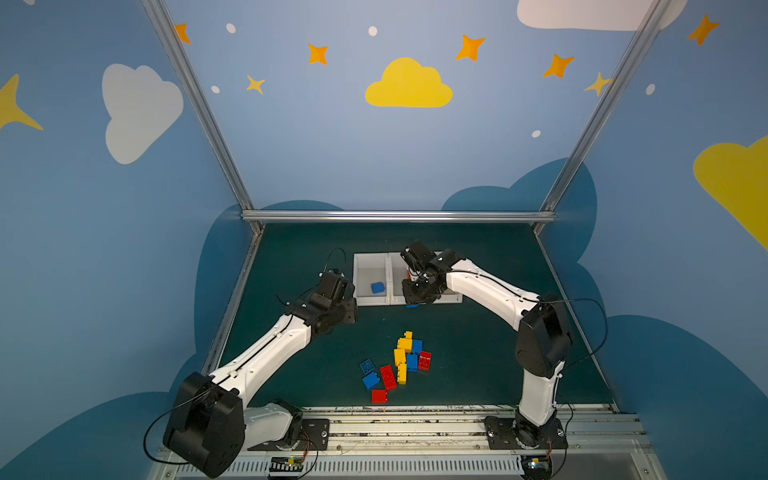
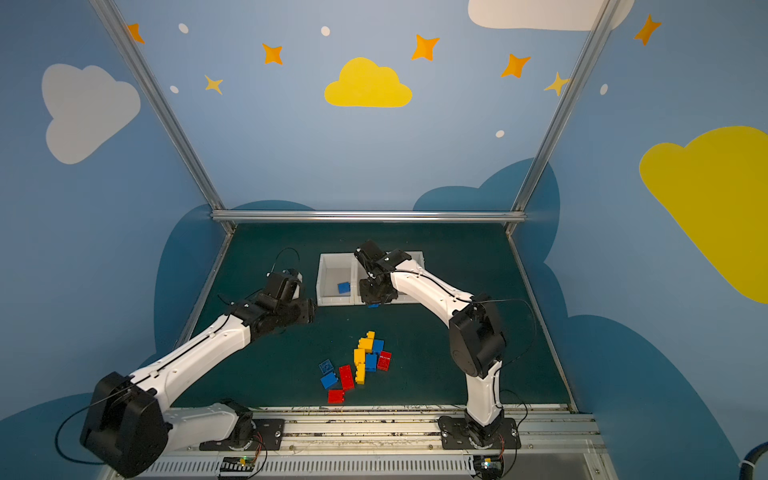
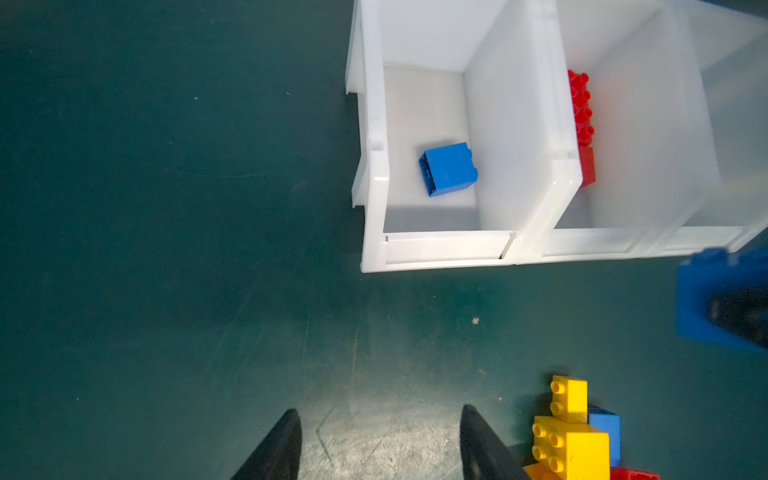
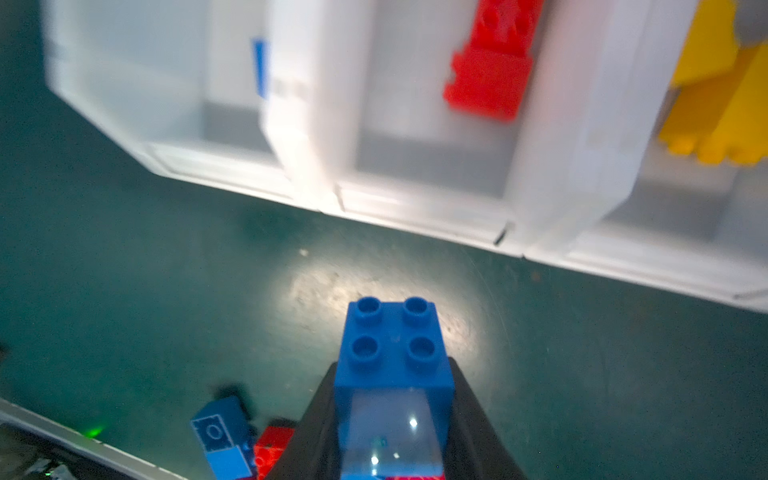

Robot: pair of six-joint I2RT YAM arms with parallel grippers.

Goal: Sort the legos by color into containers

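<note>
We pinch a blue four-stud plastic brick [image 4: 390, 332] in the right gripper [image 4: 393, 370]; the left gripper [image 3: 380, 411] has its fingers spread apart.

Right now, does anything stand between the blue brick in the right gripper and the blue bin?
Only the front wall of the blue bin. The held blue brick hangs before the middle bin; the left gripper stands aside.

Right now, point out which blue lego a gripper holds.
The blue lego clamped in the right gripper, in front of the bins. The others lie loose: one in the left bin, the rest in the pile.
</note>
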